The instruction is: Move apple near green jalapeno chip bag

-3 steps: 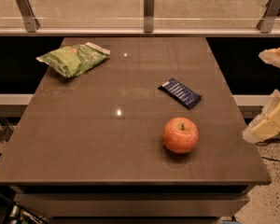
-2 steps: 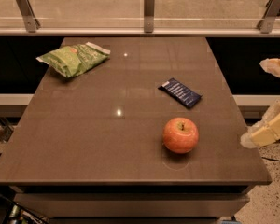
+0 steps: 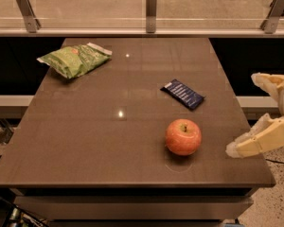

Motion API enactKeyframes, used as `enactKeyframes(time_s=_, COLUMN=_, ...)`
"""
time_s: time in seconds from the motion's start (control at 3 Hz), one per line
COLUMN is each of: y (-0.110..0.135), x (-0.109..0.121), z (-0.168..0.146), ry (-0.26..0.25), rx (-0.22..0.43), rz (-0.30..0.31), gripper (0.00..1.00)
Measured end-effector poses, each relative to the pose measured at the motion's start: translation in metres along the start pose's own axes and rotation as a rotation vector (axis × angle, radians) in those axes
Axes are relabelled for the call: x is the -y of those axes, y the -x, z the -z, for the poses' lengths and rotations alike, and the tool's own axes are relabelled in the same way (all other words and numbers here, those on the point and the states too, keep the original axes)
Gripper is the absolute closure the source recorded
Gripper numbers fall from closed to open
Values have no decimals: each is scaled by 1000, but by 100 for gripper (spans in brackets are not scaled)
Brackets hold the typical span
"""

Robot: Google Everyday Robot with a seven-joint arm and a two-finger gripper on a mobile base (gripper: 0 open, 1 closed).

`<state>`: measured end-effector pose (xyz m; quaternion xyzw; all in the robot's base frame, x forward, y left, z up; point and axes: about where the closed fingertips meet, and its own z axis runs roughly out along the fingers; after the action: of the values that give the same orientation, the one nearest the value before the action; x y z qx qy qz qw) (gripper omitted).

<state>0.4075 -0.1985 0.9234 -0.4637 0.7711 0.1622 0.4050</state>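
The apple (image 3: 183, 136) is round, red-orange with a short stem, and stands on the brown table (image 3: 94, 136) near its front right. The green jalapeno chip bag (image 3: 74, 59) lies crinkled at the table's far left corner, well apart from the apple. My gripper (image 3: 255, 115) is at the right edge of the view, beside the table's right edge and to the right of the apple. Its two pale fingers are spread apart, one above the other, and hold nothing.
A flat dark blue bar wrapper (image 3: 182, 93) lies on the table between the apple and the far right edge. A glass barrier with metal posts (image 3: 151, 11) runs behind the table. The floor shows at the lower right.
My gripper has shifted slightly left toward the table's right edge. The apple, the bag and the wrapper have not moved.
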Motion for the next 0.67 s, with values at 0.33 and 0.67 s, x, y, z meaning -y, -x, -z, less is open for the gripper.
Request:
enactKeyframes(time_s=0.33, y=3, x=-1, z=-1, ry=1, rx=12, rz=-3, gripper=0)
enactKeyframes(time_s=0.67, y=4, x=-3, z=-3, ry=2, rx=19, rz=-3, gripper=0)
